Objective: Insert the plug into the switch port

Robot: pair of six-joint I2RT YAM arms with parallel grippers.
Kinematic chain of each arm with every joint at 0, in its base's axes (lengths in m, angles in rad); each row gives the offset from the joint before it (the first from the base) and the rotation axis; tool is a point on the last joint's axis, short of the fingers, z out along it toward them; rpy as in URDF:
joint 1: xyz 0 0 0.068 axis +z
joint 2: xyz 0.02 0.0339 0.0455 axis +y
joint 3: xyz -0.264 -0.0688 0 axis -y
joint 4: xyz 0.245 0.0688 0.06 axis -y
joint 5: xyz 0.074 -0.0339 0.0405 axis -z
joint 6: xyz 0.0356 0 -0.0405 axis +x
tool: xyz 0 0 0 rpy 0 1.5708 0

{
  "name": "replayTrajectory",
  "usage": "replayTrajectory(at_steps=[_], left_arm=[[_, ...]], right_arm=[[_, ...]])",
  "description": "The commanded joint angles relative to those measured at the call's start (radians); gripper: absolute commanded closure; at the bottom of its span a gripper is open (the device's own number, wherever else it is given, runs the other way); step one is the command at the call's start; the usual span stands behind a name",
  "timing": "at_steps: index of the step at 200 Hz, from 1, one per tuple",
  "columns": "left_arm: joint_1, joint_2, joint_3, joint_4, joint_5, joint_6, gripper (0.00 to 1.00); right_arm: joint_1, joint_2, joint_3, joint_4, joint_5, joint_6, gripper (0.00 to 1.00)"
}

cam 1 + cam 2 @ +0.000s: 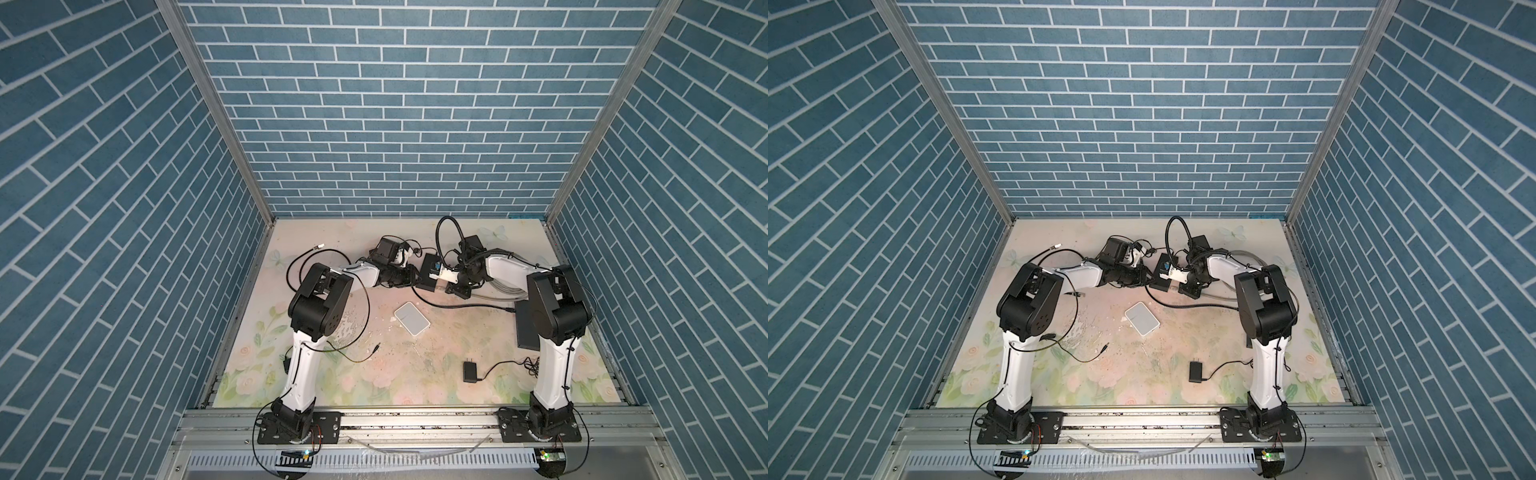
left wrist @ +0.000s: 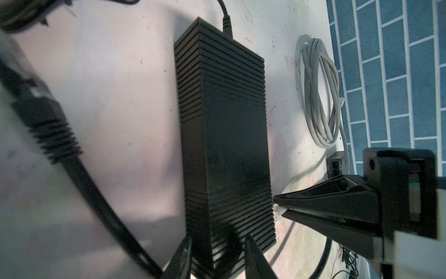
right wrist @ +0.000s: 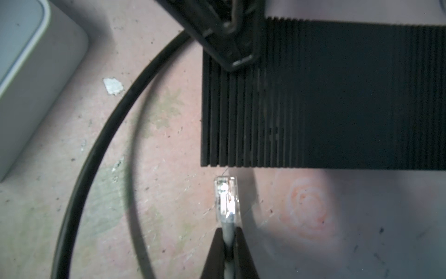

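Note:
The plug (image 3: 226, 200) is a clear connector on a grey cable, and my right gripper (image 3: 226, 233) is shut on that cable just behind it. Its tip points at the ribbed side of a black power brick (image 3: 337, 96), a short gap away. My left gripper (image 2: 217, 238) stands astride the brick's (image 2: 224, 132) near end with its fingers apart; whether they press it does not show. The switch (image 1: 524, 328), a flat black box, lies beside the right arm and is partly hidden by it. Its end face with ports (image 2: 335, 166) shows far behind the right gripper (image 2: 280, 206).
A white box (image 1: 411, 318) lies mid-table, close to the plug. A thick black cable (image 3: 101, 135) curves round between them. A grey cable coil (image 2: 316, 96) lies by the wall. A small wall adapter (image 1: 470, 370) sits near the front, and thin black leads (image 1: 316, 257) trail at the left.

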Motion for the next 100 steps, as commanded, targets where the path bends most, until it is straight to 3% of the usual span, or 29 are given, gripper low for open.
replayTrajectory(at_steps=[1,100], left_arm=[[-0.01,0.007,-0.018,0.025,0.029,-0.015,0.63],[-0.012,0.017,-0.005,0.031,0.05,-0.041,0.65]], right_arm=[[0.008,0.004,0.036,0.007,-0.012,0.016,0.94],[0.011,0.011,0.034,0.055,0.025,0.047,0.94]])
